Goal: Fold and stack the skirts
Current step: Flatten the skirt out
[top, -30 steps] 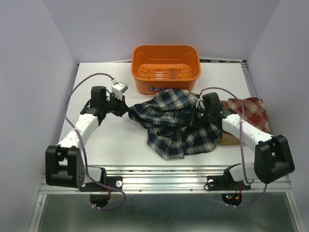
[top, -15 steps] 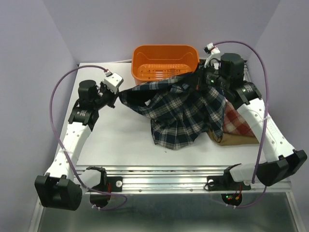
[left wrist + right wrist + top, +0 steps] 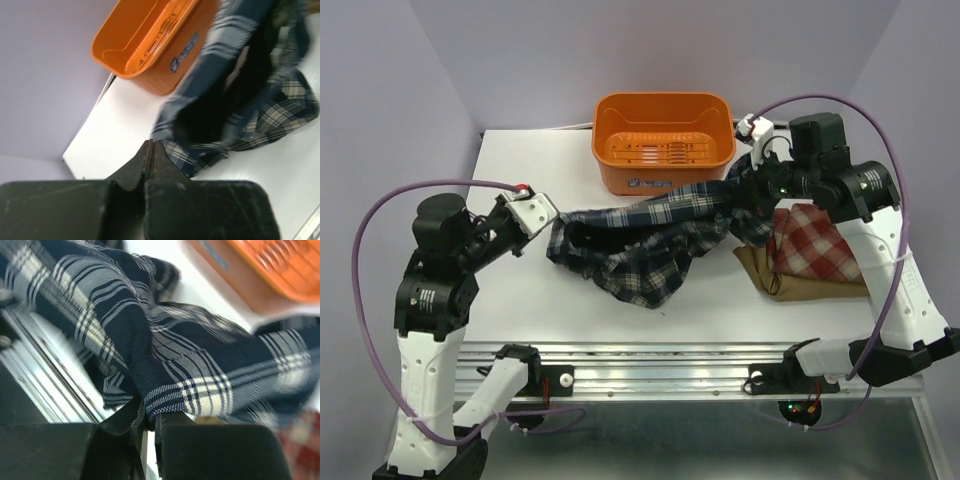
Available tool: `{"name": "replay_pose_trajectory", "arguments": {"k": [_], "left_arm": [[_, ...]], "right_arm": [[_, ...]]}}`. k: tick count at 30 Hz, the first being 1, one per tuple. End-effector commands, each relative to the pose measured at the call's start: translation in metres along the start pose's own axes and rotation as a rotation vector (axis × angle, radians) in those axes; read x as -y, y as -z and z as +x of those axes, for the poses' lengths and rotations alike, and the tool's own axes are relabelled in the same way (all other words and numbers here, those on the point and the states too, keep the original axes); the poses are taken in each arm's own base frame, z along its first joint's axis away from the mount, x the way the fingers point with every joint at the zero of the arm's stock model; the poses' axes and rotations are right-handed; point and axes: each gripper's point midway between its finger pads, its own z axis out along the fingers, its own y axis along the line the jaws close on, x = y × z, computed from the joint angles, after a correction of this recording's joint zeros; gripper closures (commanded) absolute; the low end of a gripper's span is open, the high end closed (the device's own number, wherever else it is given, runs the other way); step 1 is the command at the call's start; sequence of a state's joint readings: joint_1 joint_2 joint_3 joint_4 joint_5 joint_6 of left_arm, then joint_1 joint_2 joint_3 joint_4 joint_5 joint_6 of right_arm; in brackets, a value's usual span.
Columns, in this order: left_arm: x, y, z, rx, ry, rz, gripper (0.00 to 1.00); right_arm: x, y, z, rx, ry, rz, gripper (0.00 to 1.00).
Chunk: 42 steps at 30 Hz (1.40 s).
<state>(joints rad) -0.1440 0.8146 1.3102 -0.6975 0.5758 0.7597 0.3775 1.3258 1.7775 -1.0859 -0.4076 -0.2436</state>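
Lifted and spread since a second ago: navy plaid skirt point(image 3: 640, 240) pinched at one end by right gripper point(image 3: 150, 415), clamped tight, sagging over mid worktop point(image 3: 540, 300); ready to lay flat, fold

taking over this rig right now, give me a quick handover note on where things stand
Left gripper: fingers shut, holding nothing.
Right gripper: fingers shut on the right end of the navy plaid skirt, near the orange basket.
The skirt hangs from the right gripper alone, its middle sagging toward the table; not folded.
Red-and-white plaid skirt lies on top of the tan skirt at the table's right side; how neatly they are folded is hard to tell.
Left to do: lay the navy skirt flat, fold it, stack it on the other two.
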Motion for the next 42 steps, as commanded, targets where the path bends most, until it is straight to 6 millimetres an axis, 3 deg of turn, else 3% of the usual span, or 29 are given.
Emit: {"name": "replay_pose_trajectory", "arguments": {"k": [1, 3, 6, 7, 8, 10, 11, 12, 14, 15, 16, 20, 21, 24, 26, 27, 29, 31, 37, 42], "left_arm": [[0.002, 0.026, 0.002, -0.065, 0.038, -0.04, 1.0], [0.006, 0.016, 0.016, -0.098, 0.094, -0.022, 1.0], [0.016, -0.01, 0.055, -0.19, 0.166, 0.036, 1.0], [0.022, -0.024, 0.077, -0.245, 0.207, 0.071, 1.0], [0.019, -0.033, 0.083, -0.248, 0.232, 0.063, 1.0], [0.022, -0.051, 0.099, -0.279, 0.286, 0.091, 1.0], [0.024, -0.057, 0.097, -0.261, 0.284, 0.118, 1.0], [0.031, -0.064, 0.094, -0.239, 0.288, 0.167, 0.95], [0.044, -0.08, 0.1, -0.253, 0.29, 0.237, 0.74], [0.064, -0.089, 0.094, -0.248, 0.25, 0.31, 0.63], [0.077, -0.096, 0.103, -0.282, 0.236, 0.351, 0.6], [0.125, -0.115, 0.09, -0.22, 0.082, 0.468, 0.35], [0.136, -0.118, 0.085, -0.211, 0.043, 0.492, 0.34], [0.194, -0.129, 0.071, -0.193, -0.104, 0.658, 0.31], [0.211, -0.134, 0.061, -0.175, -0.168, 0.721, 0.29], [0.225, -0.14, 0.065, -0.194, -0.187, 0.771, 0.19], [0.249, -0.142, 0.054, -0.166, -0.267, 0.848, 0.19], [0.268, -0.152, 0.052, -0.166, -0.308, 0.911, 0.08], [0.306, -0.171, 0.053, -0.177, -0.382, 1.044, 0.07], [0.342, -0.17, 0.043, -0.143, -0.428, 1.115, 0.07]], "right_arm": [[0.008, 0.034, 0.016, -0.086, 0.105, 0.061, 0.99], [0.012, 0.021, 0.024, -0.124, 0.135, 0.039, 0.99], [0.019, -0.016, 0.05, -0.241, 0.131, -0.043, 0.99], [0.024, -0.026, 0.056, -0.27, 0.14, -0.055, 0.99], [0.032, -0.047, 0.068, -0.328, 0.13, -0.079, 0.99], [0.039, -0.068, 0.079, -0.372, 0.111, -0.095, 0.99], [0.043, -0.079, 0.083, -0.392, 0.101, -0.104, 0.99], [0.048, -0.097, 0.092, -0.436, 0.068, -0.118, 0.99], [0.054, -0.111, 0.102, -0.481, 0.02, -0.113, 0.99], [0.057, -0.118, 0.106, -0.492, 0.0, -0.106, 0.99], [0.061, -0.124, 0.11, -0.503, -0.049, -0.091, 0.99], [0.083, -0.131, 0.109, -0.468, -0.142, -0.032, 0.99], [0.084, -0.133, 0.109, -0.473, -0.155, -0.027, 0.99], [0.098, -0.136, 0.12, -0.51, -0.245, -0.021, 0.99], [0.101, -0.137, 0.133, -0.54, -0.276, -0.015, 0.99], [0.106, -0.136, 0.139, -0.551, -0.286, -0.005, 0.99], [0.106, -0.133, 0.153, -0.578, -0.306, -0.013, 0.99], [0.105, -0.129, 0.159, -0.587, -0.326, -0.02, 0.99], [0.101, -0.122, 0.18, -0.621, -0.364, -0.025, 0.99], [0.098, -0.123, 0.184, -0.624, -0.372, -0.04, 0.99]]}}
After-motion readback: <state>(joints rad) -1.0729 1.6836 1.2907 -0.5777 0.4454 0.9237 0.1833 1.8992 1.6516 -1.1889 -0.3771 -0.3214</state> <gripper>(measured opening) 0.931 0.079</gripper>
